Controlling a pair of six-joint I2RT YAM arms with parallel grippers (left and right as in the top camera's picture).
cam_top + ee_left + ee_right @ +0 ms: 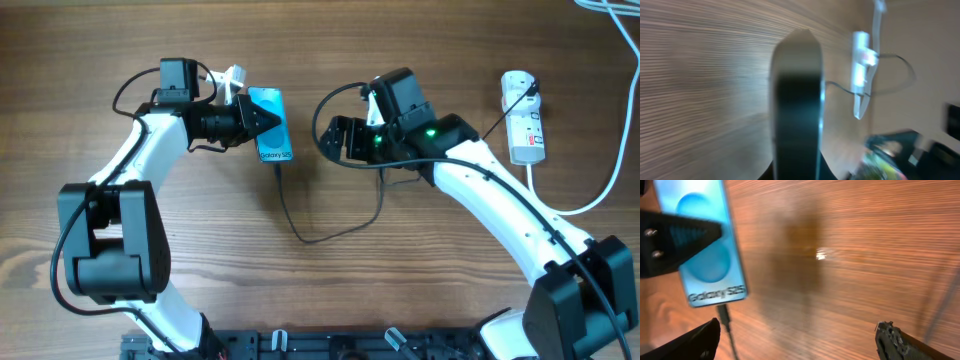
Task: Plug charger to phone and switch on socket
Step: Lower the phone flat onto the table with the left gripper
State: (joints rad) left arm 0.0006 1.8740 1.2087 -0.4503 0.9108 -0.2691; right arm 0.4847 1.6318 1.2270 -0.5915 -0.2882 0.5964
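Note:
The phone (273, 130), teal-screened with white "Galaxy" text, is held above the table with my left gripper (262, 121) shut on its sides. In the left wrist view the phone (796, 100) shows as a dark edge-on slab between the jaws. The charger's thin black cable (300, 232) runs from the phone's bottom edge, where its plug tip (724, 316) sits against the phone (705, 245). My right gripper (795, 340) stands wide open just right of the phone, holding nothing. The white socket (523, 118) lies at the far right, apart from both grippers.
A thick white cord (608, 160) loops from the socket along the table's right edge. The black cable curls across the middle of the table under the right arm (480, 175). The blurred socket (860, 75) also shows in the left wrist view.

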